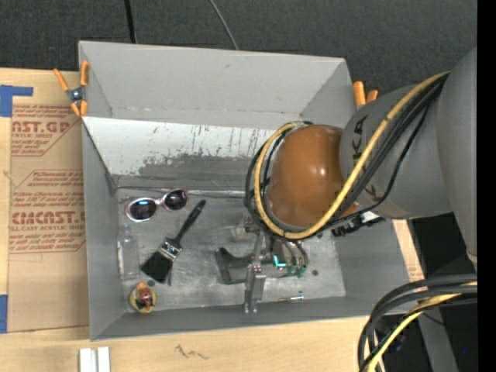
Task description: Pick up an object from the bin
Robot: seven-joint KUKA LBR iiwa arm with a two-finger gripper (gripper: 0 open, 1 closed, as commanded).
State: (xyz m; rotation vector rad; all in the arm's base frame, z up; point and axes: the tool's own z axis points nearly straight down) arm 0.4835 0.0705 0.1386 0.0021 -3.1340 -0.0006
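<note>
Gripper [252, 284] down low by the bin's [209, 76] front wall, spread or pressed together I cannot tell, just right of a small black block [229, 265]. Nothing lifted yet; I judge the next move calls for centring on that block. Brush [172, 245] lies further left.

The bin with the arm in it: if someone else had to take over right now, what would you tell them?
End effector: low over the front middle of the bin, beside a dark grey block; grip unclear.
Things: sunglasses back left, black brush left of centre, small orange round thing in the front-left corner, all on the floor.
Done: arm is down in the bin.
Left: grasp one thing, lift it out.
</note>
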